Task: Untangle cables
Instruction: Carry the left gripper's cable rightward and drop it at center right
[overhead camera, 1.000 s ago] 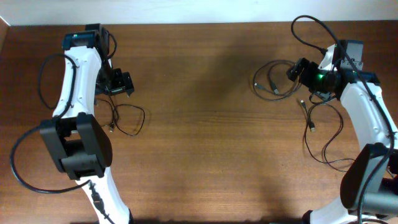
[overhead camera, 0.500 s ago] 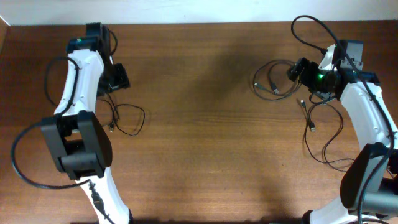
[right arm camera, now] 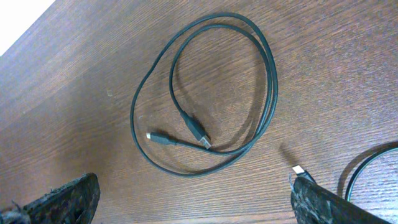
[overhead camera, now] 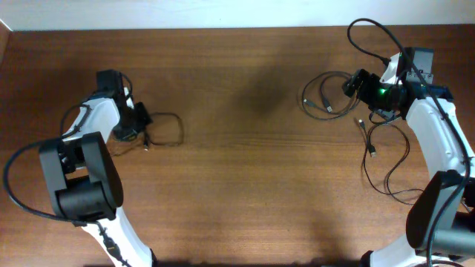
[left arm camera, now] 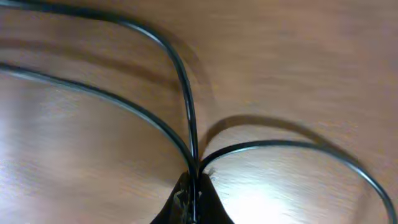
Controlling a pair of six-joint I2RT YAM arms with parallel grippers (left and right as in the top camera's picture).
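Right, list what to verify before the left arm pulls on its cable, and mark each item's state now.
1. Left gripper shut on the left cable: ok.
2. Only one strand in that pinch: cannot tell; several strands meet at the closed jaws.
3. Right gripper open and holding nothing: ok.
4. Coiled cable lying flat on the table with both plug ends inside its loop: ok.
5. Loose plug clear of the right gripper's finger: ok; it lies on the table, well below the fingertip.
6. Left cable well apart from the cables on the right side, in the overhead view: ok.
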